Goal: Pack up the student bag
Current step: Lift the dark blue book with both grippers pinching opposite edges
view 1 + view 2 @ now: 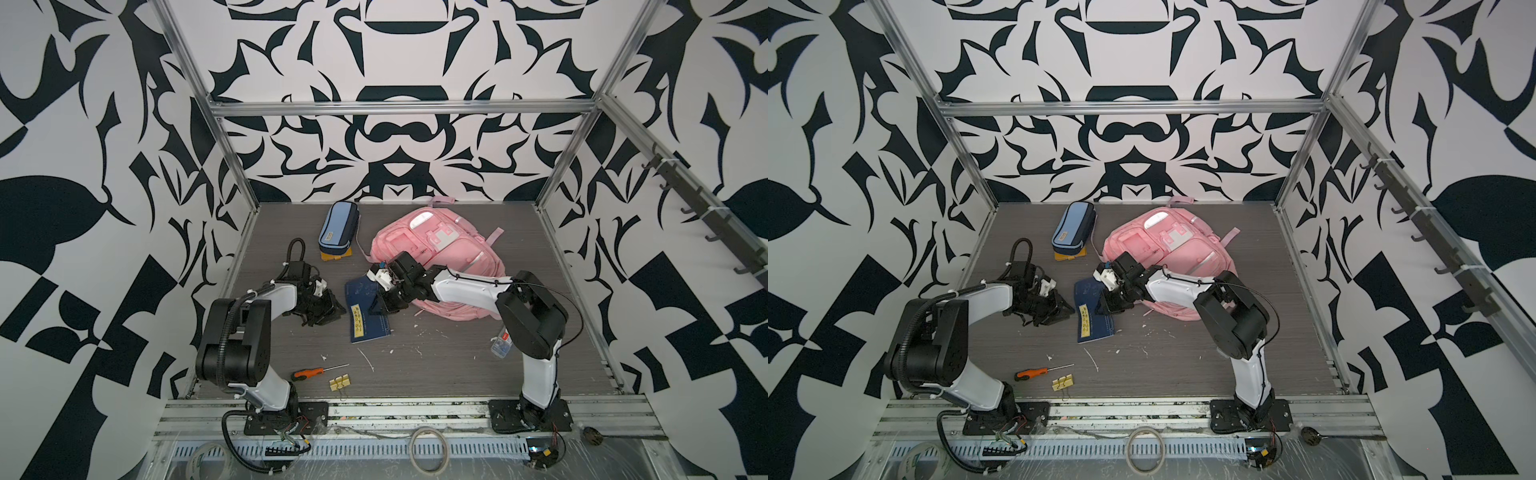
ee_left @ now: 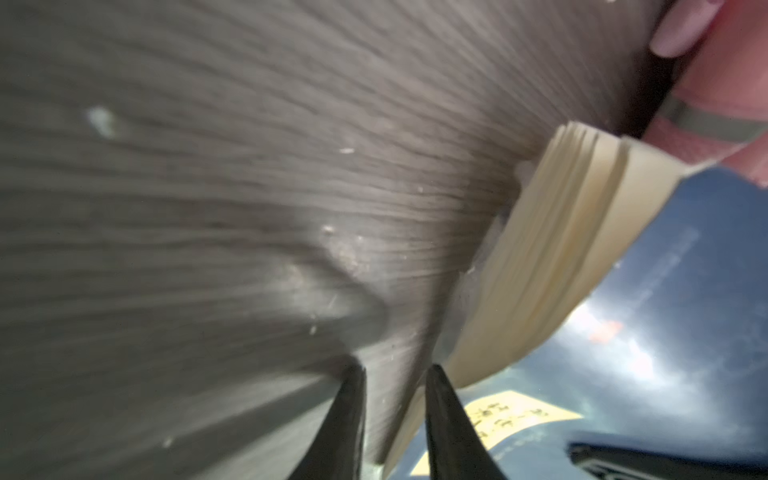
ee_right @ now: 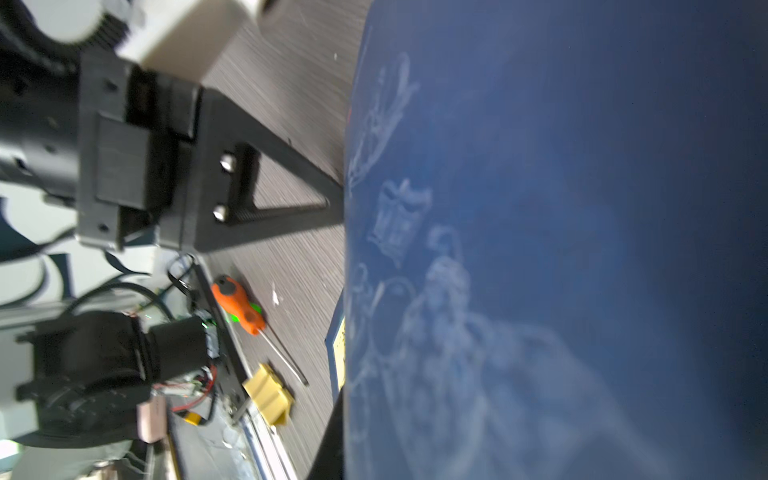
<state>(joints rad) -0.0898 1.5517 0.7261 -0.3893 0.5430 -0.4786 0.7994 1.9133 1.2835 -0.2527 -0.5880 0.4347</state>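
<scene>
The student bag (image 1: pixel 436 245) (image 1: pixel 1167 245) is pink and lies flat at the back right of the table; its edge shows in the left wrist view (image 2: pixel 727 75). In front of it lies a dark blue book (image 1: pixel 365 307) (image 1: pixel 1094 316) with a yellow label. My right gripper (image 1: pixel 384 305) (image 1: pixel 1106 305) is shut on the book's right edge, and the blue cover (image 3: pixel 540 249) fills its wrist view. My left gripper (image 1: pixel 330 309) (image 2: pixel 395 370) is low at the book's left side, narrowly open with only table between its tips, next to the cream page edges (image 2: pixel 561 249).
A light blue pencil case (image 1: pixel 338 226) rests on a yellow pad (image 1: pixel 336 255) at the back left. An orange screwdriver (image 1: pixel 309 372) (image 3: pixel 239 305) and a yellow binder clip (image 1: pixel 340 382) (image 3: pixel 268 392) lie near the front. A small clear box (image 1: pixel 500 343) sits by the right arm.
</scene>
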